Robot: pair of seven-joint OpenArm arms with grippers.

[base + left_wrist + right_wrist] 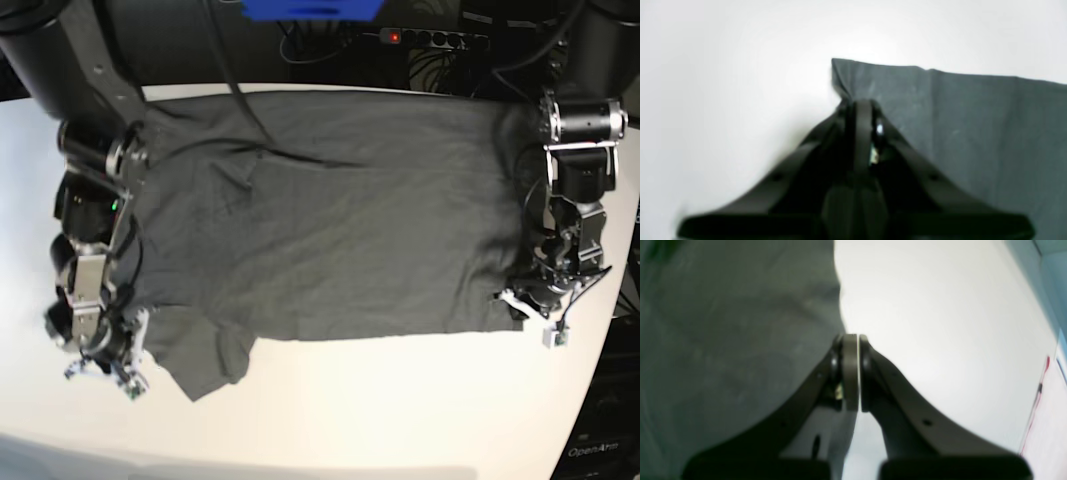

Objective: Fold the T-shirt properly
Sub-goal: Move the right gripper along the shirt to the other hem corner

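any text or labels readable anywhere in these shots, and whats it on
"OpenArm": faint light lettering on the dark surface at the base view's lower right corner.
T-shirt: no print or readable label shows.
Both wrist views: too blurred, no text shows.

It looked like a robotics lab. Two black robot arms stood over a plain white table, with a power strip glowing red and loose cables strung along the dark back edge. A blue panel sat behind, and nothing homely lay around.
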